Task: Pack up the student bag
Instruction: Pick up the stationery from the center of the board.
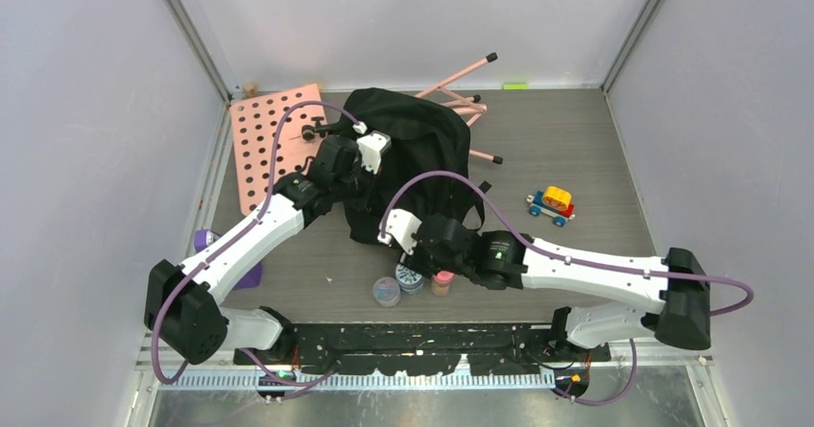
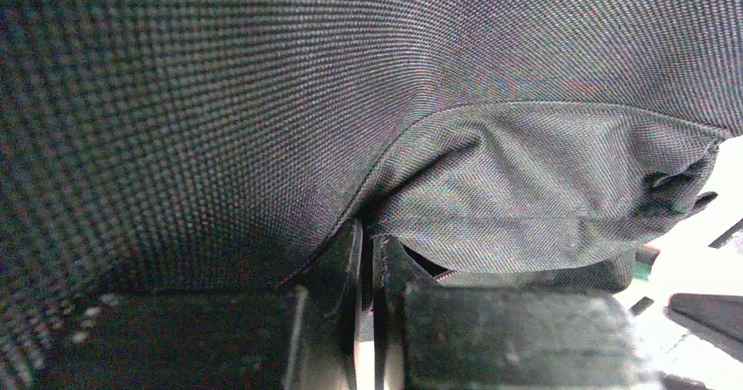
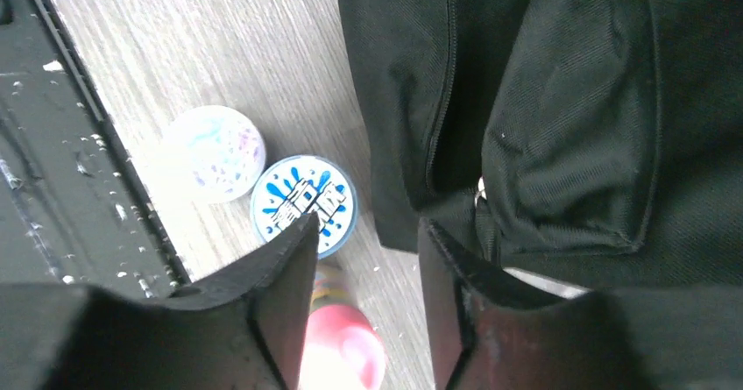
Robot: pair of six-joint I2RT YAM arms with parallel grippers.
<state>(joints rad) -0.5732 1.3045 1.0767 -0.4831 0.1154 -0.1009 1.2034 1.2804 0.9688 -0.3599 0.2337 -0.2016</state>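
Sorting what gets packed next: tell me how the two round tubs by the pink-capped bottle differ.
The pale tub has a whitish lid with faint pastel speckles; the blue tub has bold blue splashes and lettering. The pale tub sits farther from the student bag; the blue tub lies nearer it, partly hidden by the right pincer. Both are small, round and lid-up.

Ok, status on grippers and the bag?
Left gripper shut on student bag fabric. Right gripper open, empty, at bag's near edge. Three small containers just beside that edge.
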